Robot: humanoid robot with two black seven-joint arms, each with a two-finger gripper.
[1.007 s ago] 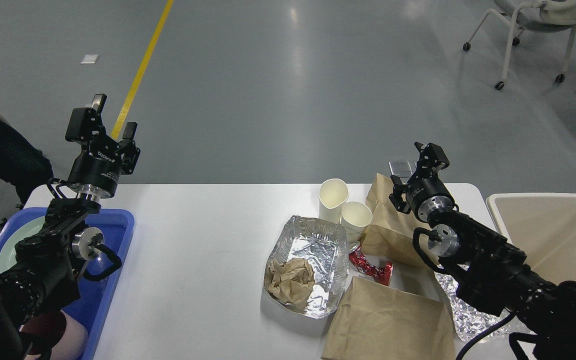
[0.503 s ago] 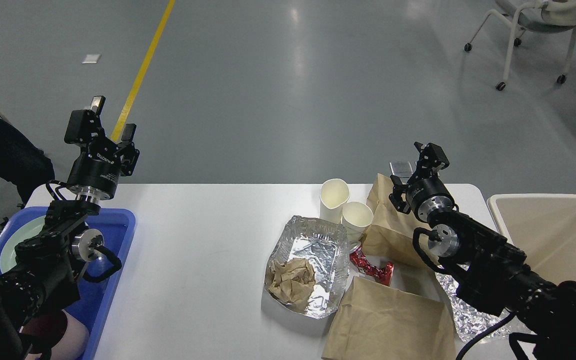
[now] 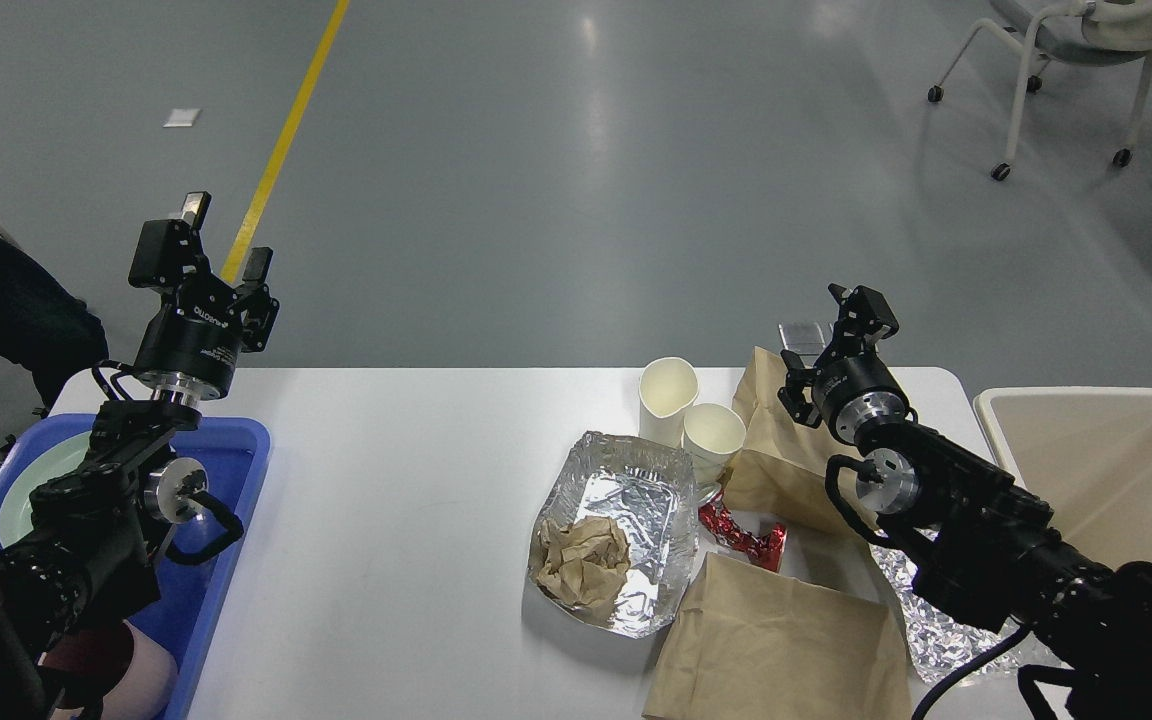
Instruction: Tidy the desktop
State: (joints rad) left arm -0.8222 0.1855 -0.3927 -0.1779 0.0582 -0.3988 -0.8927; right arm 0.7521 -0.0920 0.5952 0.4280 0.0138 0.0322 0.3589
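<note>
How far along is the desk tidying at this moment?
Early stage. Done: a plate sits in the blue tray. In hand: nothing; the left tool and right tool hover open and empty. Left: two paper cups, foil tray with crumpled paper, red wrapper and two brown paper bags clutter the desktop; the beige bin looks empty.

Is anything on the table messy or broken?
Yes. The right half of the desktop is littered: a dented foil tray holds a crumpled brown napkin, a crushed red wrapper lies beside it, one brown paper bag lies flat and another stands upright, and two empty paper cups stand touching. Nothing looks spilled.
</note>
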